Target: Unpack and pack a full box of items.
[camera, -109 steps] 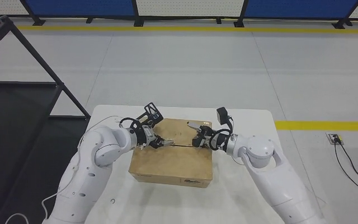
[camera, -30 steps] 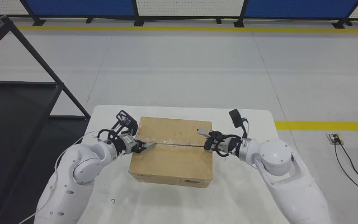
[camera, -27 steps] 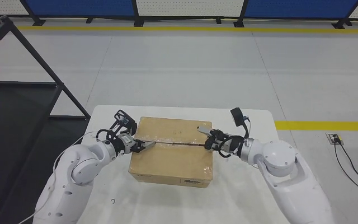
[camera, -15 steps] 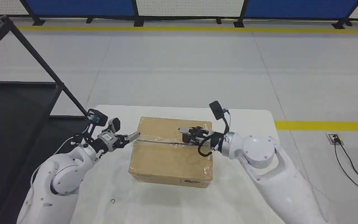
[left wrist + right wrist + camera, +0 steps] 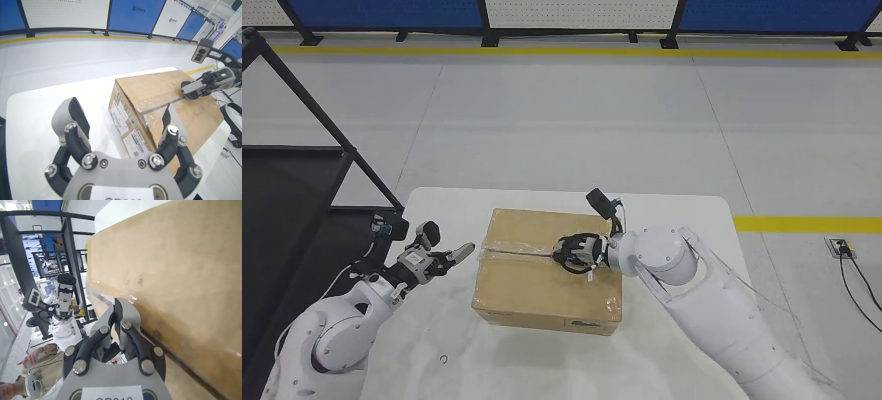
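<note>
Jaws pressed together, nothing visible between them, on right gripper (image 5: 570,250), tip down on the taped centre seam (image 5: 157,105) of a closed brown cardboard box (image 5: 542,295), about midway along the box top. Jaws spread wide and empty on left gripper (image 5: 121,109), hanging just off the box's left end, level with the seam, not touching cardboard. Box lying flat in the middle of a white rounded table (image 5: 682,330), printed labels (image 5: 130,132) on the end facing the left gripper, both top flaps down.

Three and a half seconds ago, both grippers close together at mid-seam; a second ago, apart at opposite ends of the box top. Now left gripper backed clear of the box's left end, right gripper brought back from the box's right end to mid-seam. Clear tape (image 5: 146,113) wrinkled and lifted at the box's left end, with a dark line showing along the seam.

Likely meaning: tape scored or split along its length, opening step close to done. Flaps not yet raised, nothing unpacked. Probable next need: a flap lifted on each side of the seam, with the left gripper returned to the box.
</note>
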Motion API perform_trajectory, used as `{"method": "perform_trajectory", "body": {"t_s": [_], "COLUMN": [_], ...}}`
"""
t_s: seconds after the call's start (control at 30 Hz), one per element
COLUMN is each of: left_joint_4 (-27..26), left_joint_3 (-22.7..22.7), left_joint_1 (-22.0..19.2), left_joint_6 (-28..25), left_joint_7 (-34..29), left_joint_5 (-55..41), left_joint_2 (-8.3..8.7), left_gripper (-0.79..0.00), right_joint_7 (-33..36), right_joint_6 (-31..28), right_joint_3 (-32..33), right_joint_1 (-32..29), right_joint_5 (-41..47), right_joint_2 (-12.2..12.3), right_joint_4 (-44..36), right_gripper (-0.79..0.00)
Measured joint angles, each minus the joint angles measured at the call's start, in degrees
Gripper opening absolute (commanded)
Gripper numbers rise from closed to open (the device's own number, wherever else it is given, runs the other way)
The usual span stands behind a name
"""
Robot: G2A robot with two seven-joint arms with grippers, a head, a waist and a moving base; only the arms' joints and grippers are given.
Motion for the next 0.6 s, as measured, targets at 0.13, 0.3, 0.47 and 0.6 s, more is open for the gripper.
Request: {"method": "perform_trajectory", "body": {"t_s": [0.13,0.3,0.47,0.6], "left_joint_4": [-0.2,-0.1,0.0,0.1], "left_joint_3": [0.2,-0.3,-1.4,-2.5], "left_joint_1": [-0.3,-0.5,-0.1,0.6], "left_joint_6": [-0.1,-0.2,-0.2,0.3], "left_joint_7": [0.2,0.1,0.7,1.3], "left_joint_5": [-0.2,-0.5,-1.0,-1.4], "left_joint_2": [0.12,0.37,0.64,0.85], "left_gripper": [0.000,0.000,0.000,0.000], "right_joint_7": [0.3,1.0,2.5,3.3], "right_joint_6": [0.9,3.4,6.0,5.9], "right_joint_3": [1.6,5.6,9.1,9.7], "right_joint_1": [-1.3,-5.2,-8.5,-9.5], "right_joint_5": [-1.4,-4.6,-6.9,-7.4], "right_joint_2": [0.7,2.4,3.8,4.2], "right_joint_4": [-1.0,-5.8,-9.2,-10.6], "right_gripper": [-0.785,-0.785,-0.785,-0.785]}}
